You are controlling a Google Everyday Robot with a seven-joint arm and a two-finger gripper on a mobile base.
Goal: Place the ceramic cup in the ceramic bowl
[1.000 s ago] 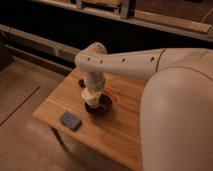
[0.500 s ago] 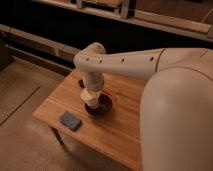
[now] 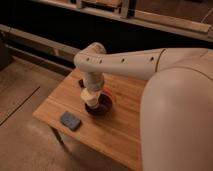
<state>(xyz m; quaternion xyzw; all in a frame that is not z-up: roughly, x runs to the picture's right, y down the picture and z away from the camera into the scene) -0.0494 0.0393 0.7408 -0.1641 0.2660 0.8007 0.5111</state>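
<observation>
The arm reaches in from the right and bends down over the wooden table (image 3: 120,130). My gripper (image 3: 92,99) points straight down at the left part of the ceramic bowl (image 3: 107,105), a dark maroon round bowl with a reddish rim. The cream-white ceramic cup (image 3: 89,94) sits at the gripper's end, just above or inside the bowl's left side, and the gripper is shut on it. The cup's lower edge is level with the bowl's rim; I cannot tell whether it touches the bowl's bottom.
A flat blue-grey block (image 3: 70,120) lies near the table's front left corner. The robot's large white body (image 3: 175,125) fills the right side. Dark shelving runs behind the table, and bare floor lies to the left.
</observation>
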